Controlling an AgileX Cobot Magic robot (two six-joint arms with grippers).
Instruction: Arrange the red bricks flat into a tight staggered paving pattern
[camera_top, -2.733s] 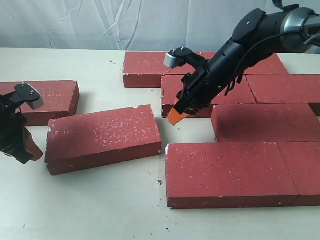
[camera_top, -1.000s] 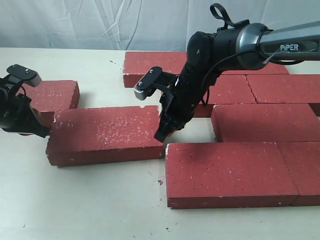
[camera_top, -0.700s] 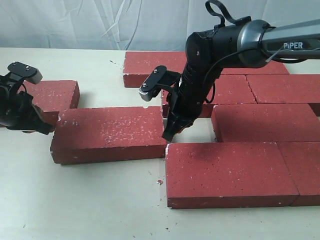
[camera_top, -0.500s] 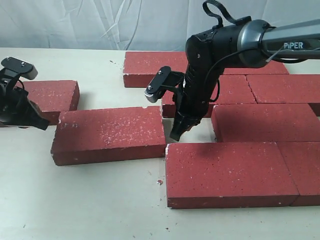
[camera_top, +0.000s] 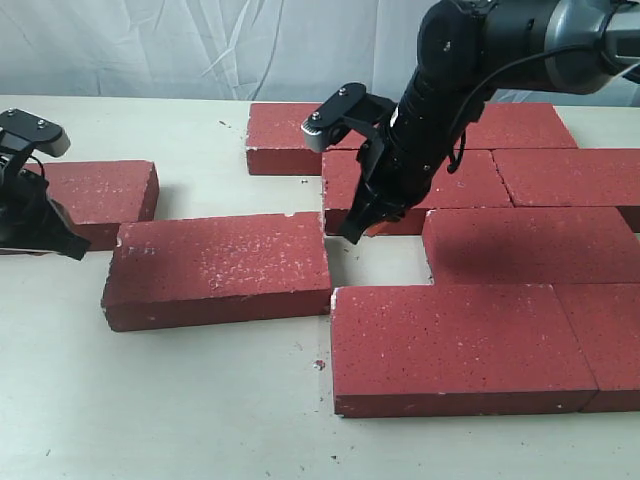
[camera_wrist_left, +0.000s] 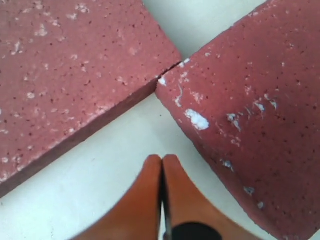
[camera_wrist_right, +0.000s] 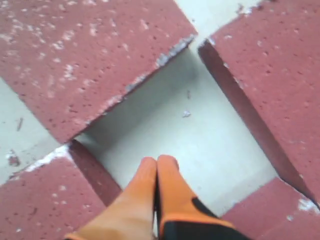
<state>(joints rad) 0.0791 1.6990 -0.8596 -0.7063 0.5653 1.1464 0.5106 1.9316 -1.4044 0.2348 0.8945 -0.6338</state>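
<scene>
Exterior view: dark-red speckled rectangular brick, flat on table, just left of paved red bricks. Probably heavy, rigid, rough, chip-prone: push end faces. Left tool, right tool: clenched, empty.

You can see dark red rough stone bricks with tiny white specks all over and white chips on the corners. The flat table top under them is pale cream. The wrinkly cloth wall behind is bluish white. Your left arm is black. Your right arm is black, then shiny grey higher up. The left gripper and the right gripper are orange, with black further back
</scene>
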